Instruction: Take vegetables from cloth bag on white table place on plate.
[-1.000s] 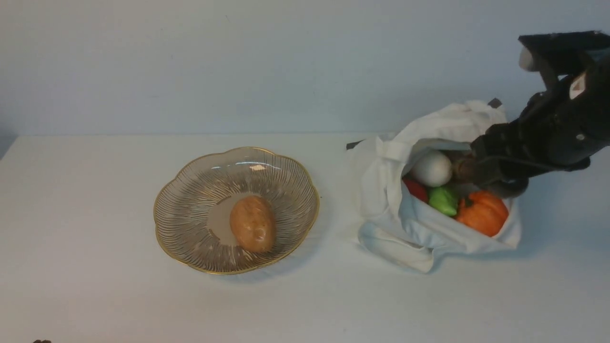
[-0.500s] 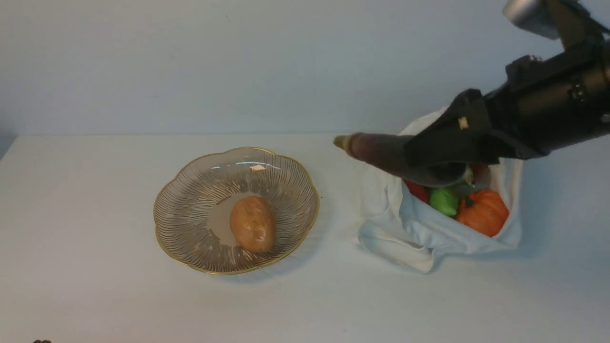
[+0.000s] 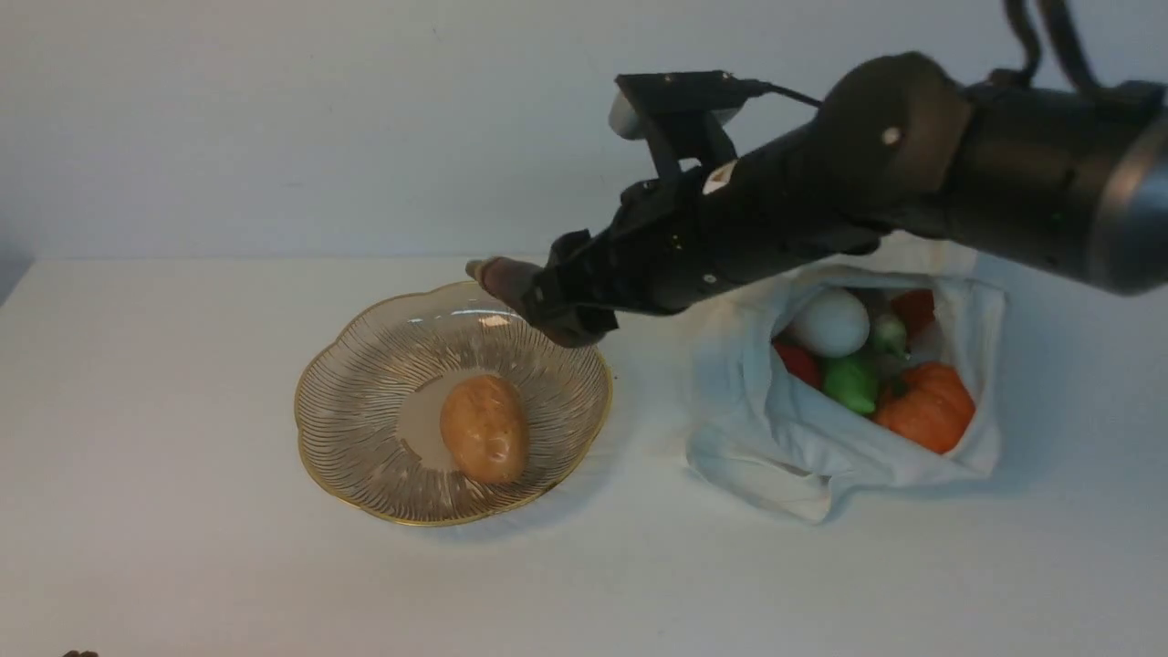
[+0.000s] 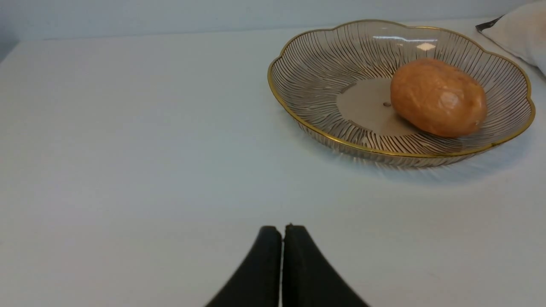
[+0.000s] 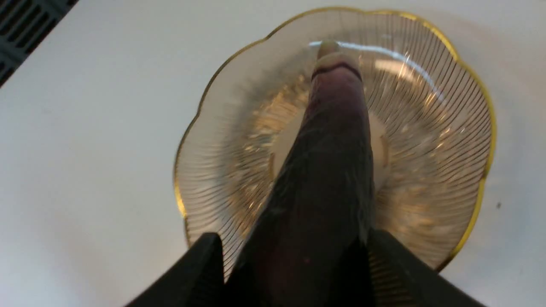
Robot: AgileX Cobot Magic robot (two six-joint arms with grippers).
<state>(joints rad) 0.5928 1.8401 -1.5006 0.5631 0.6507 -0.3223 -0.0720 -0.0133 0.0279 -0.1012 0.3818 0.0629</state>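
Note:
My right gripper [image 3: 570, 301] is shut on the slim dark purple eggplant [image 3: 502, 278], holding it above the far rim of the glass plate [image 3: 365, 365]. In the right wrist view the eggplant [image 5: 328, 170] points out over the plate [image 5: 469, 128]. The tan potato [image 3: 484, 429] lies in the plate. The cloth bag [image 3: 757, 438] sits to the right, open, with a white egg-shaped one [image 3: 829, 322], red one [image 3: 798, 362], green pepper [image 3: 849, 383] and orange pumpkin [image 3: 923, 406] inside. My left gripper [image 4: 281, 232] is shut and empty, low over the white table [image 4: 128, 149], short of the plate [image 4: 298, 106] and potato [image 4: 437, 98].
A pale wall stands behind the table's far edge. Another red piece [image 3: 915, 308] shows deep in the bag. The bag's edge [image 4: 516, 32] shows beyond the plate in the left wrist view. A dark grille [image 5: 25, 25] lies off the table's corner in the right wrist view.
My right gripper lifted the eggplant out of the bag and carried it left, from the bag to above the plate's far rim. The white egg-shaped one shows again.

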